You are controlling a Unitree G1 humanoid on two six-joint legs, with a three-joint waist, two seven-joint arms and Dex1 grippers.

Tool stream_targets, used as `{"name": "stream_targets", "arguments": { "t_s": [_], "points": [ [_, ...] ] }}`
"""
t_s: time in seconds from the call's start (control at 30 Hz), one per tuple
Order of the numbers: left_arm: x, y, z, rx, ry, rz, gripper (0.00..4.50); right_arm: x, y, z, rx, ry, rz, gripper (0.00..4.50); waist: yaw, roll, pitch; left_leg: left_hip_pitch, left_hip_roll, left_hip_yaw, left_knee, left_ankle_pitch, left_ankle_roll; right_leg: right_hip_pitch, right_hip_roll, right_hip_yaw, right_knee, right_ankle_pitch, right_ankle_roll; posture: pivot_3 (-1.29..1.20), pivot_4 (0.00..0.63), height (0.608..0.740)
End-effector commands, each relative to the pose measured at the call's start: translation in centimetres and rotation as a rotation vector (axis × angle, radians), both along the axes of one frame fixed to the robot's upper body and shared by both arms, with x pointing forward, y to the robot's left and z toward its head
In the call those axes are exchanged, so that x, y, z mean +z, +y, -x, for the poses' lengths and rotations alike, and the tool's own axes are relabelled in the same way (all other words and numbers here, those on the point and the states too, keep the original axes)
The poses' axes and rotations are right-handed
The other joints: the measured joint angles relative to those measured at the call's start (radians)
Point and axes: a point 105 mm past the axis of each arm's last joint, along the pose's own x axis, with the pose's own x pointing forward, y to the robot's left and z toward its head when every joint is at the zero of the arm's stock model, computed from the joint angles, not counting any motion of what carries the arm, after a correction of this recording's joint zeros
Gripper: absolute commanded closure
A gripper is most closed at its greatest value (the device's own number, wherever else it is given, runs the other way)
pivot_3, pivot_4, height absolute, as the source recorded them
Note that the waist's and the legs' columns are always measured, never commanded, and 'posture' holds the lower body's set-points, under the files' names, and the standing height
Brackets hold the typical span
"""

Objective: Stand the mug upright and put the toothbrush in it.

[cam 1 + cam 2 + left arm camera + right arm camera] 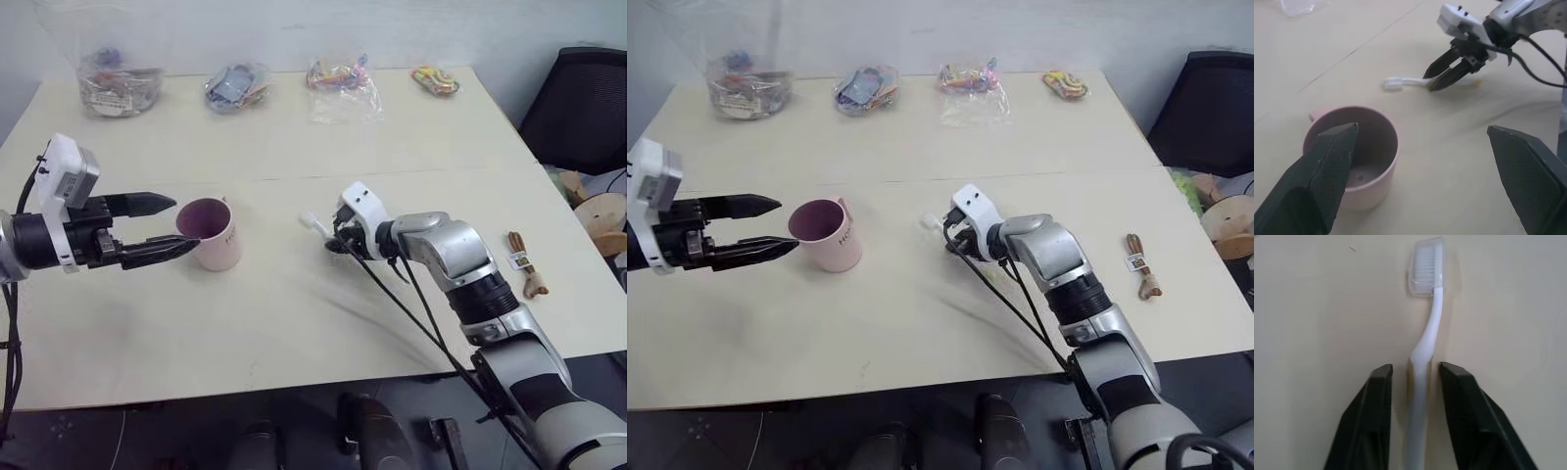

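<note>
Right tool (1414, 382) straddles the toothbrush (1423, 352) handle, jaws parted, not yet pinching; it lies flat on the bench (294, 323) at frame centre. Light, stiff, slick plastic: best pinched mid-handle. Left tool (167, 227), wide open, flanks the upright mug (210, 233).

Bright, even light; soft shadows.

The mug (212, 234) stands upright on the surface (294, 323), pale pink outside, darker mauve inside, its mouth open upward and nothing in it. The toothbrush (1422, 352) lies flat on the surface, well apart from the mug. It is slim and white, and a clear cap covers its small bristle head.
</note>
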Motion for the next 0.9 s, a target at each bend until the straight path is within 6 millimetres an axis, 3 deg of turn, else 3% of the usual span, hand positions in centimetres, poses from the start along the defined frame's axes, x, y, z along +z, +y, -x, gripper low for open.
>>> {"name": "stream_targets", "arguments": {
  "t_s": [0.03,0.1,0.27,0.53,0.67,0.9],
  "points": [
    [1.2,-0.9,0.5,-0.055,-0.043,-0.002,0.00,1.0,0.2,0.0,0.013,-0.035,0.005,1.63,0.000,0.000,0.000,0.000,0.000,0.000,0.000,0.000,0.000,0.000,0.000,0.000,0.000,0.000,0.000,0.00,0.150,0.740],
    [1.3,-1.4,0.7,-0.083,-0.047,-0.005,0.00,1.5,0.2,-0.3,-0.004,-0.043,0.002,1.02,0.002,0.000,0.000,0.000,0.000,0.000,0.000,0.000,0.000,0.000,0.000,0.000,0.000,0.000,0.000,0.00,0.150,0.740],
    [1.4,-2.5,1.2,-0.154,-0.047,-0.010,0.00,2.9,1.5,-1.4,-0.022,-0.019,-0.028,1.02,-0.002,0.000,0.000,0.000,0.000,0.000,0.001,0.000,0.000,0.000,0.000,0.000,0.000,0.000,0.000,0.00,0.150,0.740],
    [1.2,-3.6,1.5,-0.202,-0.055,-0.036,0.00,1.7,1.7,-2.2,-0.029,0.107,0.058,1.02,-0.003,0.000,0.000,0.000,-0.001,0.000,0.001,0.000,0.000,0.000,0.000,-0.001,0.001,0.000,0.000,0.00,0.150,0.740],
    [1.1,-3.3,1.5,-0.197,-0.053,-0.039,0.00,2.8,1.5,-0.8,0.005,0.193,0.070,1.02,-0.002,0.000,0.000,0.000,-0.001,0.000,0.001,0.000,0.000,0.000,0.001,-0.001,0.001,0.000,0.000,0.00,0.150,0.740],
    [0.9,-3.5,1.4,-0.203,-0.059,-0.042,0.00,1.3,-0.2,0.5,0.041,0.214,0.228,1.02,0.000,0.000,0.000,-0.001,0.000,-0.001,0.001,0.000,0.000,0.000,0.000,0.000,0.001,0.000,0.000,0.00,0.150,0.740]
  ]
}}
